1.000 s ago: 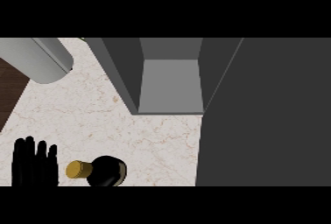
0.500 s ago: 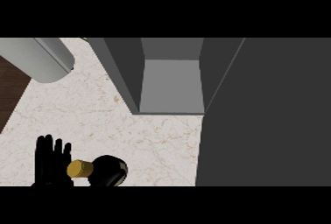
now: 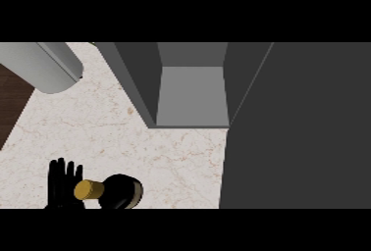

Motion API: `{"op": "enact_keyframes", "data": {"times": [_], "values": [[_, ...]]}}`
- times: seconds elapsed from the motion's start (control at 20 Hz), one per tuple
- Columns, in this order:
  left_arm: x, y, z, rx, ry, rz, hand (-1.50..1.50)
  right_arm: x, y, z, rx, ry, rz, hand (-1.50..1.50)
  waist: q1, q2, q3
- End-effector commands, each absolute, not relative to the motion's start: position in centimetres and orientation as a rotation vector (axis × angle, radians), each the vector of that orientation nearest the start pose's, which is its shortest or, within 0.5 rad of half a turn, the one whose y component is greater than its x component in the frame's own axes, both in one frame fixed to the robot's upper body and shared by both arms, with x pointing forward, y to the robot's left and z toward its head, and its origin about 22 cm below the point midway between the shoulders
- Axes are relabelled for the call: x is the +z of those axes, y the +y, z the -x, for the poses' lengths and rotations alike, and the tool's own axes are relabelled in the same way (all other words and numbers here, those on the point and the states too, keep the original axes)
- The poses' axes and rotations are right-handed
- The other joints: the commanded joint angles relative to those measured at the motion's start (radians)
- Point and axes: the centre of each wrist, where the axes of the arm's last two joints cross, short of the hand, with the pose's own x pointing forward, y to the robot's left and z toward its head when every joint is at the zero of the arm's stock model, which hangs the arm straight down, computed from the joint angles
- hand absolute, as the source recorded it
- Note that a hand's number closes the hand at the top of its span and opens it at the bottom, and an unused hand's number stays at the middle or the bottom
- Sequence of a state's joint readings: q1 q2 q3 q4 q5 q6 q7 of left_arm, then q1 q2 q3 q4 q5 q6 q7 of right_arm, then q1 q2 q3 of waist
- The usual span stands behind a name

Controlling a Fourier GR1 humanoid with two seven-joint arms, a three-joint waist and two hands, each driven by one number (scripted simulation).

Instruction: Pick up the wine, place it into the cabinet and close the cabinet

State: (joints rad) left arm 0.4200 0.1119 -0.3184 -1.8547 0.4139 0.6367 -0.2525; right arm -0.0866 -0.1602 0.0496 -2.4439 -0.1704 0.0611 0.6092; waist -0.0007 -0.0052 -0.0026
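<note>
Left hand (image 3: 64, 184), fingers straight, beside the wine bottle (image 3: 116, 191) at seven o'clock; open cabinet (image 3: 190, 93) awaits, nothing grasped.

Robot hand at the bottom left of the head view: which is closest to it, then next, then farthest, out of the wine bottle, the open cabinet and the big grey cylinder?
1. Wine bottle: right beside the left robot hand, on its right, gold cap against the fingers.
2. Open cabinet: up and to the right.
3. Grey cylinder: top-left corner.
Cabinet and cylinder are too close to call.
</note>
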Motion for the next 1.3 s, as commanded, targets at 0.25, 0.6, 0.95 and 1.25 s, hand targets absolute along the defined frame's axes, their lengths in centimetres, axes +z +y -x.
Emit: {"op": "enact_keyframes", "data": {"times": [0.25, 0.6, 0.95, 1.25], "values": [[-5.3, 21.8, -12.2, 0.629, -1.481, -0.170, -1.50, 21.8, -22.9, -13.3, 0.273, -1.947, -0.259, -1.50, 0.000, 0.003, 0.002], [-7.2, 21.3, -14.8, 0.633, -1.481, -0.181, -1.50, 22.2, -22.5, -11.2, 0.287, -1.947, -0.247, -1.50, -0.010, 0.003, 0.003], [-7.9, 21.5, -13.5, 0.627, -1.489, -0.128, -1.50, 21.8, -22.4, -11.9, 0.294, -1.951, -0.246, -1.50, -0.003, 0.003, 0.003], [-10.3, 20.6, -13.8, 0.690, -1.509, -0.126, -1.50, 22.6, -23.2, -13.6, 0.297, -1.950, -0.245, -1.50, -0.001, 0.004, 0.002]]}}
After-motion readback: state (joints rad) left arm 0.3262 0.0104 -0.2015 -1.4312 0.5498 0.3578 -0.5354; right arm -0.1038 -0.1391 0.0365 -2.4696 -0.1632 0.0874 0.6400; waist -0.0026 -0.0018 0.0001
